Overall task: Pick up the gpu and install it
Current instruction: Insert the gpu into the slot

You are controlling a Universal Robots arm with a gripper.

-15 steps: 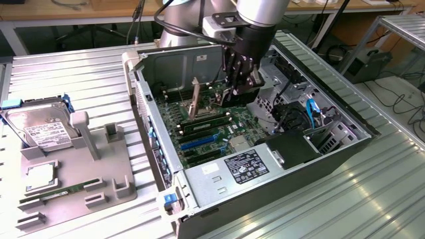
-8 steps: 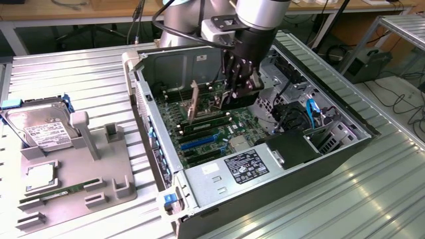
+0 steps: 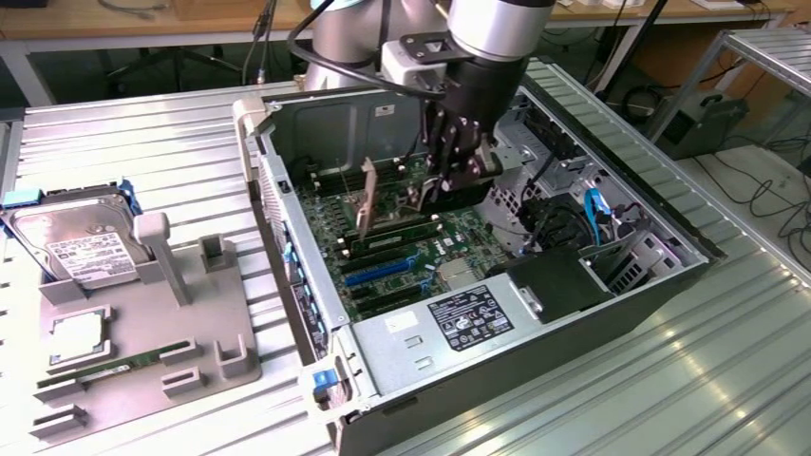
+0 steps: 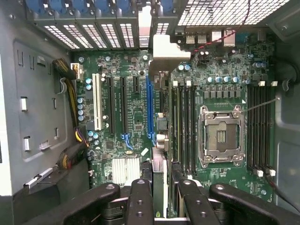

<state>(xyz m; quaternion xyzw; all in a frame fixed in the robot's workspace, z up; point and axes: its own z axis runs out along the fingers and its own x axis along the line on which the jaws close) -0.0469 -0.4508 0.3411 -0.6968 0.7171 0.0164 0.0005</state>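
Note:
The gpu (image 3: 367, 196) hangs on edge inside the open computer case (image 3: 298, 275), its tan-brown face toward the exterior view's left, a little above the motherboard (image 3: 393, 252). My gripper (image 3: 438, 195) is shut on the card's upper edge. In the wrist view the gpu (image 4: 160, 171) runs edge-on between my fingers (image 4: 140, 201), its silver bracket (image 4: 165, 54) at the far end by the case's rear slot openings. The card lies just beside the long blue slot (image 4: 149, 108), between it and the memory slots. My gripper (image 4: 161, 199) straddles the card.
The empty CPU socket (image 4: 220, 136) and memory slots (image 4: 185, 126) lie beside the card. The power supply (image 3: 469, 315) and drive cage (image 3: 595, 256) crowd the case. Outside, a grey fixture (image 3: 203, 323) holds a hard drive (image 3: 83, 242), a processor (image 3: 79, 334) and a memory stick (image 3: 121, 366).

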